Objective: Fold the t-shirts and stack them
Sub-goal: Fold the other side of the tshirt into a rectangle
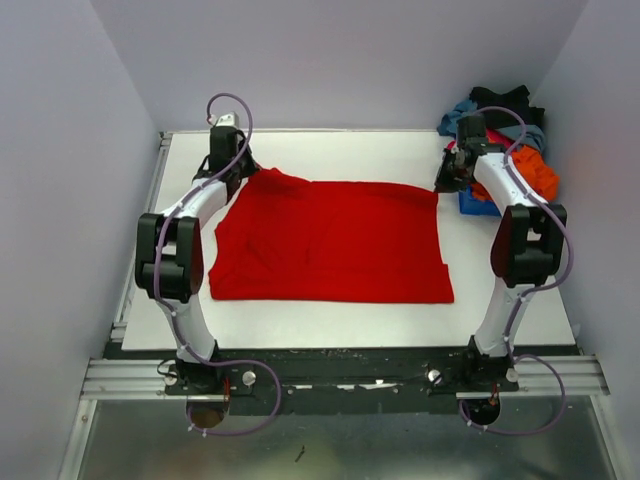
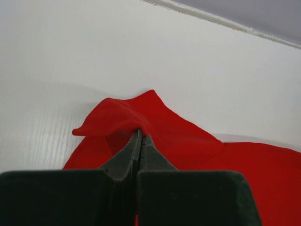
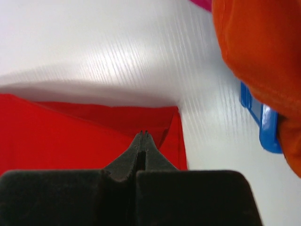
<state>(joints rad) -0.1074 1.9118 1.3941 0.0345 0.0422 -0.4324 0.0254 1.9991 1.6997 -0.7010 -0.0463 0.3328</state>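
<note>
A bright red t-shirt [image 1: 330, 240] lies spread on the white table [image 1: 330, 150]. My left gripper [image 1: 238, 172] is shut on the shirt's far left corner. In the left wrist view the jaws [image 2: 141, 134] pinch a raised fold of red cloth [image 2: 178, 136]. My right gripper [image 1: 447, 180] is at the far right corner. In the right wrist view its jaws [image 3: 143, 134] are shut on the red cloth [image 3: 70, 141], whose far edge is lifted above its shadow. Other shirts, orange [image 1: 538, 170], black [image 1: 505, 100] and grey-blue [image 1: 462, 110], are heaped at the back right.
The heap sits in a blue plastic bin [image 1: 476, 205] against the right wall; its rim [image 3: 263, 127] and the overhanging orange shirt [image 3: 256, 47] are close to the right of my right gripper. A magenta scrap [image 3: 202, 4] shows beyond. Grey walls enclose the table on three sides.
</note>
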